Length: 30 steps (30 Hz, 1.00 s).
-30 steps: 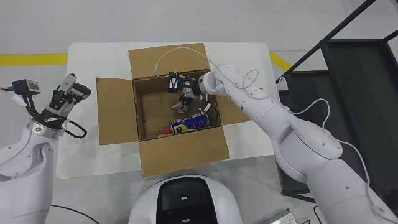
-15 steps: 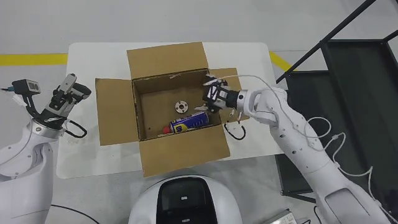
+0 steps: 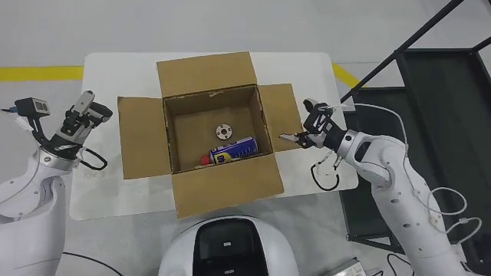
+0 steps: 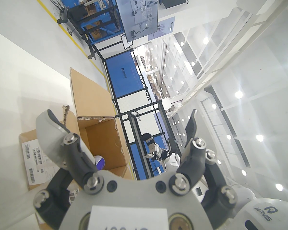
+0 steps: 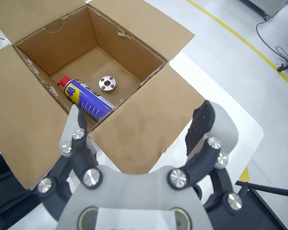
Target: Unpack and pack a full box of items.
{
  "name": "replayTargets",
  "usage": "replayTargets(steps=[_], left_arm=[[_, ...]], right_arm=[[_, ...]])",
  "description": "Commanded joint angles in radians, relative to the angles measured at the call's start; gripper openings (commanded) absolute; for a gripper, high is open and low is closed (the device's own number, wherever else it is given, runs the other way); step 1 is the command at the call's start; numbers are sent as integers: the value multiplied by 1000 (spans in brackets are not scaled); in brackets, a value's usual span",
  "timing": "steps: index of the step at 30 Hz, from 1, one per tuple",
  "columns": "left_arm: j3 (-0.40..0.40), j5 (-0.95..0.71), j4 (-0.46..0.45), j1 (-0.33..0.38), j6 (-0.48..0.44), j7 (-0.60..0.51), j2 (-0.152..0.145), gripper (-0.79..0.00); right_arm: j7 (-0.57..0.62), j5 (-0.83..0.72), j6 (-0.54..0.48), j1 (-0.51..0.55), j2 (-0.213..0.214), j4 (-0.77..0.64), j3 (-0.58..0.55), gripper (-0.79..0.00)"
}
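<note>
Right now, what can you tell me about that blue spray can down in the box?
The spray can is a cylinder, metal by its look, blue with a yellow panel and a red cap. It lies on its side on the floor of the open cardboard box, along the wall nearest the robot, cap toward the robot's left. The round metal disc lies apart from it.

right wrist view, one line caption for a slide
Open right claw hovers over a flap of the open cardboard box, which holds a blue spray can lying beside a metal flange.
</note>
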<state>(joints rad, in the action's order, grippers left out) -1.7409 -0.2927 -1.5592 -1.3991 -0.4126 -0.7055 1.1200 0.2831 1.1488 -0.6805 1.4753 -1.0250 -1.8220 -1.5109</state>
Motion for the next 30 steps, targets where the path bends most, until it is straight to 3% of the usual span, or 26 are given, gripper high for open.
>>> replayTargets(steps=[1,7,10,16,25,30], left_arm=[[0,0,0,0,0,0,0,0],[0,0,0,0,0,0,0,0],[0,0,0,0,0,0,0,0],[0,0,0,0,0,0,0,0],[0,0,0,0,0,0,0,0],[0,0,0,0,0,0,0,0]], right_arm=[[0,0,0,0,0,0,0,0],[10,11,2,0,0,-8,10,0],[10,5,52,-1,0,11,-8,0],[83,27,117,16,11,129,-111,0],[97,-30,47,-57,14,369,-93,0],[132,26,111,-101,10,453,-48,0]])
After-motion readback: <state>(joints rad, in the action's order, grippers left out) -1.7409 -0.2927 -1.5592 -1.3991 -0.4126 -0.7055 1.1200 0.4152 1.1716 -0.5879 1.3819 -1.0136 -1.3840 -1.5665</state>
